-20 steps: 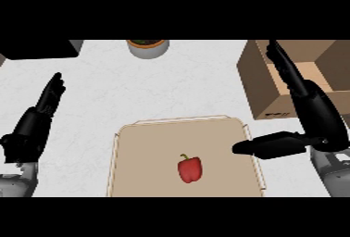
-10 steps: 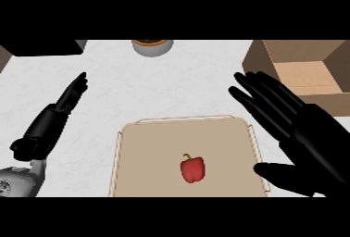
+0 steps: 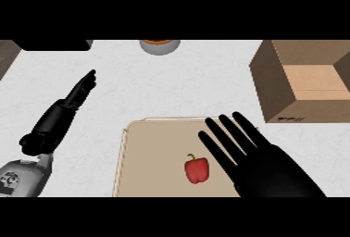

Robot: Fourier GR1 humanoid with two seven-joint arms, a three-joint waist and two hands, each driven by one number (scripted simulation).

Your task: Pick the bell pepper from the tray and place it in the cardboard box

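Note:
A red bell pepper (image 3: 196, 170) with a small green stem lies on the tan tray (image 3: 150, 152) near the lower middle of the head view. My right hand (image 3: 263, 164) hovers just right of the pepper over the tray, fingers straight and spread, pointing up and left, holding nothing. The open cardboard box (image 3: 308, 85) stands at the upper right, beyond that hand. My left hand (image 3: 61, 115) rests open at the left over the white counter, fingers pointing up.
A grey round pot with an orange top (image 3: 160, 46) sits at the counter's far edge, middle. A dark object (image 3: 51, 44) lies at the top left corner. White marbled counter (image 3: 184, 83) stretches between tray and box.
My right hand has moved left and down, from beside the tray's right edge to over the tray next to the pepper. The view shifted slightly; the pepper has not moved.

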